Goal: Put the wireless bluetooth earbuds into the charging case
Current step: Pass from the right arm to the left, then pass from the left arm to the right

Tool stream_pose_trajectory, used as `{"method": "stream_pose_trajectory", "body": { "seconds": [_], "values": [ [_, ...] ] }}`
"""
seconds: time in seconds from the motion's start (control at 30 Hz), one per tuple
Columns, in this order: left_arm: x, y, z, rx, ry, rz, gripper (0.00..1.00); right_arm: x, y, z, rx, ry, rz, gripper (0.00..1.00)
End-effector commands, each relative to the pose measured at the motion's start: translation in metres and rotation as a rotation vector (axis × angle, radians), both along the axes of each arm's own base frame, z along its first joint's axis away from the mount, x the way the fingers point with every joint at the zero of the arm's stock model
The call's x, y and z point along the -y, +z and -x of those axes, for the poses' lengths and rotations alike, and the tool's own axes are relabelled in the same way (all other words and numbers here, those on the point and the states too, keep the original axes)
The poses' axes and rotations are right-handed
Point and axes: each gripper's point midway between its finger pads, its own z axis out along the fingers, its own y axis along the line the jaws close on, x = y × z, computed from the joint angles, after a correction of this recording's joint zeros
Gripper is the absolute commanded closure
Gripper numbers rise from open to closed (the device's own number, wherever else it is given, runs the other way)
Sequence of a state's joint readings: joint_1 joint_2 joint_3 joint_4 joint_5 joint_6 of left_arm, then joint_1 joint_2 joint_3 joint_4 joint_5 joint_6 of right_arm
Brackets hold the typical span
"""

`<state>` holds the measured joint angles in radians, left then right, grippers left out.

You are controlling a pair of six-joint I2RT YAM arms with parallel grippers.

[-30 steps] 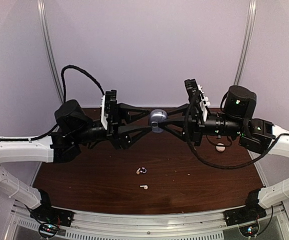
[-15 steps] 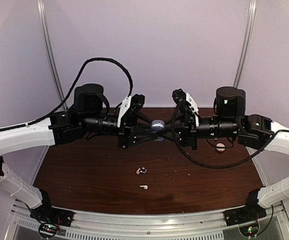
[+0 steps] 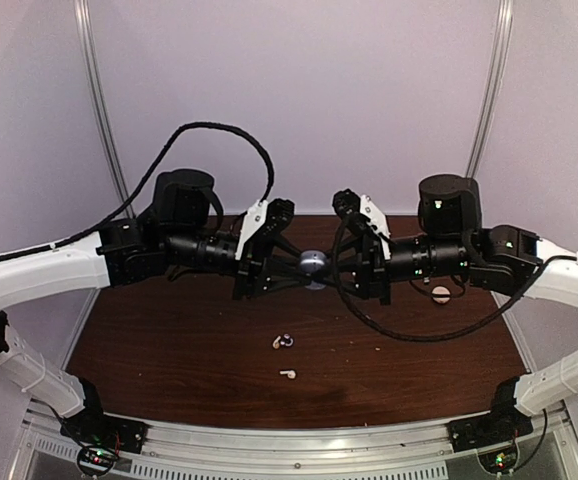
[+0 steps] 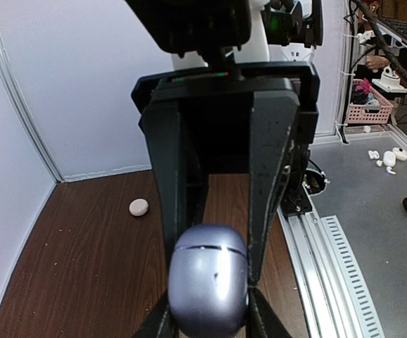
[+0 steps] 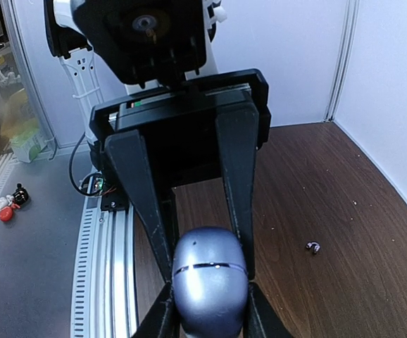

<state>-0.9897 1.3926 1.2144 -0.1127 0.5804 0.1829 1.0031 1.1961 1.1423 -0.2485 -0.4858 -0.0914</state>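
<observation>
I have the lavender charging case (image 3: 313, 262) pinched from both sides in mid-air above the middle of the brown table (image 3: 169, 370). My right gripper (image 5: 207, 311) is clamped on it. My left gripper (image 4: 208, 318) comes at it from the opposite side, fingertips lying against the case's flanks. The lid is down; a thin seam runs across the shell and one small dark dot sits on it. Any lettering there is too small for me to read.

The earbuds lie on the table below, well apart from the case. A white one and a blue-purple one make a touching pair (image 3: 283, 341), and a lone white earbud (image 3: 287, 374) with a short stem lies nearer my bases.

A cream oval object (image 3: 440, 294) rests on the table to the right, half hidden between my right arm and the black cable (image 3: 409, 335) that loops beneath it. Past the table's edge, my left wrist view shows a pink basket (image 4: 367, 107) and a few small white cases (image 4: 390, 156) on a grey bench.
</observation>
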Motion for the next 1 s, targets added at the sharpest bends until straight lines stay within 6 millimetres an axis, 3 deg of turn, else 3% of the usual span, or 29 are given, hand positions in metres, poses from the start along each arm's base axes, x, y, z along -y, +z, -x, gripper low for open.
{"method": "stream_pose_trajectory", "body": {
  "seconds": [0.0, 0.1, 0.17, 0.47, 0.63, 0.77, 0.97],
  "values": [
    [0.000, 0.012, -0.011, 0.081, 0.023, 0.023, 0.84, -0.001, 0.025, 0.003, 0.016, 0.002, -0.059, 0.74],
    [-0.006, 0.024, -0.016, 0.064, 0.031, 0.087, 0.86, 0.007, 0.039, -0.001, 0.025, -0.038, -0.119, 0.50],
    [-0.012, 0.036, -0.020, 0.065, 0.050, 0.153, 0.89, 0.014, 0.047, -0.005, 0.036, -0.067, -0.163, 0.39],
    [-0.019, 0.083, -0.016, -0.006, 0.044, 0.420, 0.91, 0.031, 0.065, -0.019, 0.012, -0.165, -0.342, 0.20],
    [-0.023, 0.108, -0.006, -0.032, -0.022, 0.539, 0.92, 0.027, 0.068, -0.014, 0.031, -0.125, -0.378, 0.20],
    [-0.025, 0.121, 0.000, -0.062, -0.075, 0.611, 0.93, 0.023, 0.071, -0.010, 0.064, -0.082, -0.383, 0.26],
    [-0.025, 0.120, 0.002, -0.110, -0.107, 0.661, 0.94, 0.025, 0.082, -0.007, 0.096, -0.068, -0.445, 0.37]
  ]
}}
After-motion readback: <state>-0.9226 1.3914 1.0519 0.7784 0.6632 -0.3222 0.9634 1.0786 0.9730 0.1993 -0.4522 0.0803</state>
